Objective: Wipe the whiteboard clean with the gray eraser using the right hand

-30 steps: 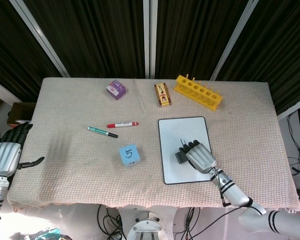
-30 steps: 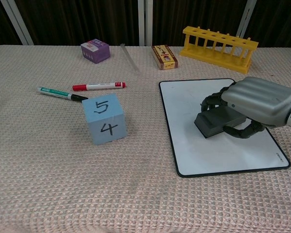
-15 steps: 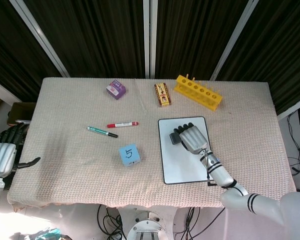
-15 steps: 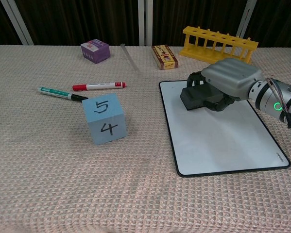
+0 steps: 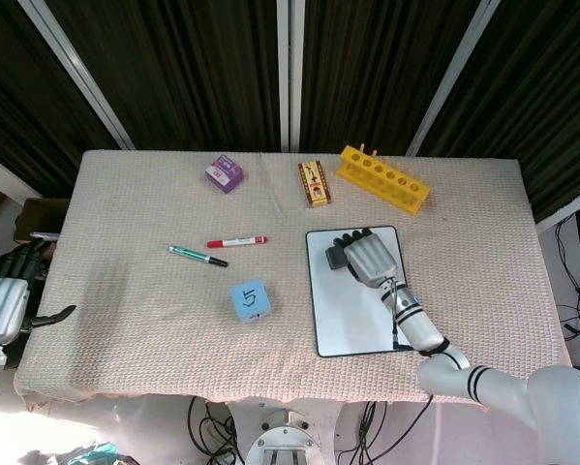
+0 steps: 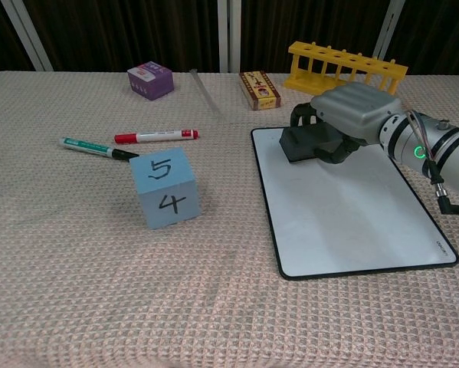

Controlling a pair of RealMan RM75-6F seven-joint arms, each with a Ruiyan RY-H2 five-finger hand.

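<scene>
The whiteboard [image 5: 352, 315] [image 6: 344, 215] lies on the cloth at the right, its white face showing no marks. My right hand [image 5: 370, 256] [image 6: 352, 111] grips the gray eraser [image 5: 335, 258] [image 6: 302, 146] and presses it on the board's far left corner. My left hand [image 5: 1, 302] hangs off the table's left edge with fingers spread, holding nothing; the chest view does not show it.
A blue number cube [image 5: 250, 299] [image 6: 165, 187] stands left of the board. A red marker [image 5: 236, 241] and a green marker [image 5: 197, 256] lie further left. A purple box [image 5: 225, 173], a small patterned box [image 5: 315, 183] and a yellow tube rack [image 5: 383, 178] line the far side.
My right hand has slid the eraser from the middle of the board up to its far left corner. The left hand has drifted slightly outward.
</scene>
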